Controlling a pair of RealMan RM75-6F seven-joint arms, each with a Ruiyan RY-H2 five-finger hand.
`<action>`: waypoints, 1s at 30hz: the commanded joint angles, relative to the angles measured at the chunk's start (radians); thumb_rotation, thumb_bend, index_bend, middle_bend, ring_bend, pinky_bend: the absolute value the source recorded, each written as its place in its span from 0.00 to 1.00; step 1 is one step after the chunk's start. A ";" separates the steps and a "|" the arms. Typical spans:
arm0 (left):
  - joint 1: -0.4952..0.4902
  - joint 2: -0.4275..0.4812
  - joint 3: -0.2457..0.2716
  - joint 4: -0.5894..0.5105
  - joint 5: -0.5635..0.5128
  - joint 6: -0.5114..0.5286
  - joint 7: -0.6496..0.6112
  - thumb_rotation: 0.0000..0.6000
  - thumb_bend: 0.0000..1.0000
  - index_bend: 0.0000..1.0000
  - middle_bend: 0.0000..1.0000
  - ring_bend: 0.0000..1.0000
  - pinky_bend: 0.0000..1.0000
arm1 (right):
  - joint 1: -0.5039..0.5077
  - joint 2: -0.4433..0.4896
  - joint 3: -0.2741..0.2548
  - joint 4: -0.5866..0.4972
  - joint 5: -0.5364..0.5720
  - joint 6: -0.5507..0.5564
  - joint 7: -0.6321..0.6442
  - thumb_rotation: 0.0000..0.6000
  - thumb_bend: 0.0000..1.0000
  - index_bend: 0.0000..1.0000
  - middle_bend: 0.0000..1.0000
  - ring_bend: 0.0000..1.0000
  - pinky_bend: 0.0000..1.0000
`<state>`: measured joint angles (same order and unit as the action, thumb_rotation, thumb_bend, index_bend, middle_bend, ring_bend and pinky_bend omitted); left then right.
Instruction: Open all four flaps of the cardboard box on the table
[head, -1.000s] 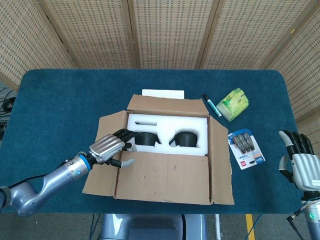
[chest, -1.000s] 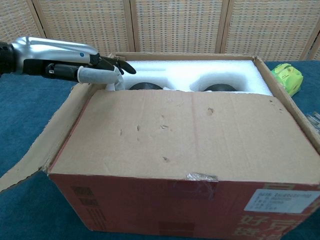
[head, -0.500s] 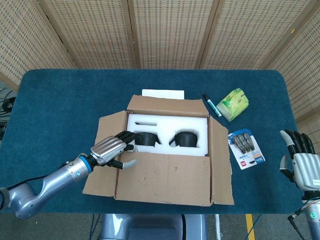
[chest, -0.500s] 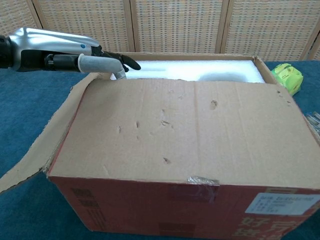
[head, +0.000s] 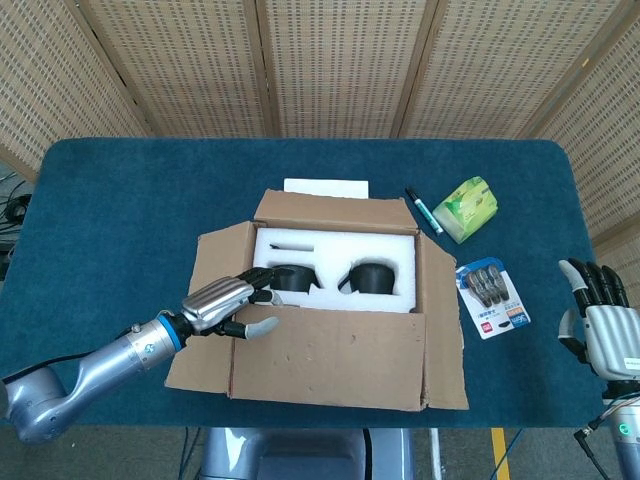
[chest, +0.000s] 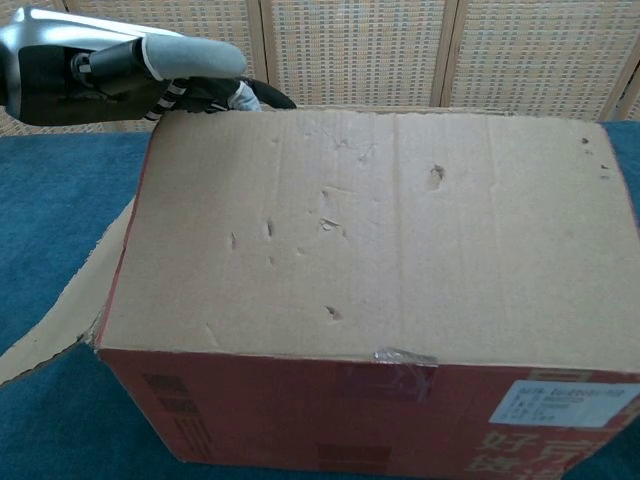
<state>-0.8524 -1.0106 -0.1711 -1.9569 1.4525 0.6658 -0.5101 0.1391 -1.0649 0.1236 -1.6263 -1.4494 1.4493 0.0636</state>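
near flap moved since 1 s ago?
Yes. In the chest view the near flap has swung up toward the camera; it now hides the white foam insert and reaches the wicker screen. The left hand lifts its corner.

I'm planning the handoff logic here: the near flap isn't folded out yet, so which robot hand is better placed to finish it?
Left. The left robot hand already lifts the top-left corner of the near flap. The right robot hand hangs open by the table's right edge, well clear of the cardboard box.
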 joint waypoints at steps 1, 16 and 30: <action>0.000 0.025 -0.001 -0.020 0.051 -0.001 -0.126 0.10 0.35 0.42 0.02 0.00 0.00 | 0.000 0.000 0.000 -0.001 -0.001 0.000 -0.002 1.00 0.83 0.03 0.08 0.00 0.00; -0.062 0.074 0.085 0.031 0.314 0.081 -0.698 0.10 0.36 0.34 0.02 0.00 0.00 | 0.001 -0.001 -0.001 -0.009 0.002 -0.004 -0.012 1.00 0.83 0.03 0.08 0.00 0.00; -0.142 0.060 0.211 0.093 0.478 0.233 -1.131 0.06 0.36 0.30 0.01 0.00 0.00 | 0.001 0.000 0.000 -0.011 0.004 -0.004 -0.015 1.00 0.83 0.03 0.08 0.00 0.00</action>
<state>-0.9723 -0.9441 0.0070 -1.8813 1.8914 0.8556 -1.5673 0.1400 -1.0647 0.1239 -1.6375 -1.4454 1.4456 0.0486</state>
